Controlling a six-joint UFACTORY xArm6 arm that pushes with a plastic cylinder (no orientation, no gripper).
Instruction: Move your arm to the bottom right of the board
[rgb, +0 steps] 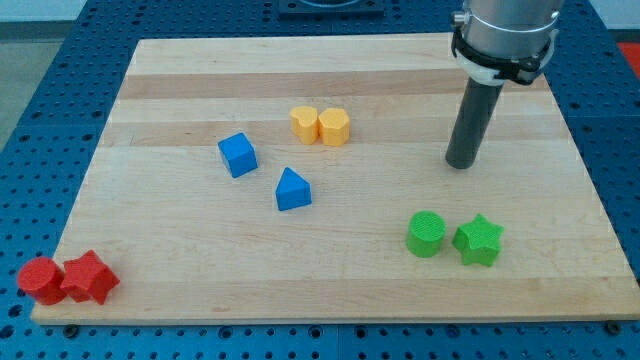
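Observation:
My tip (460, 164) rests on the wooden board (180, 260) in the right half, a little above the middle. It stands above the green cylinder (427, 234) and the green star (478, 240), which sit side by side near the lower right. The tip touches no block. Two yellow blocks (320, 126) sit together to the tip's left, near the upper middle. A blue cube (238, 155) and a blue triangular block (292, 189) lie left of centre. A red cylinder (40, 279) and a red star (88, 278) sit at the bottom left corner.
The board lies on a blue perforated table (40, 110). The arm's grey body (505, 35) hangs over the board's upper right.

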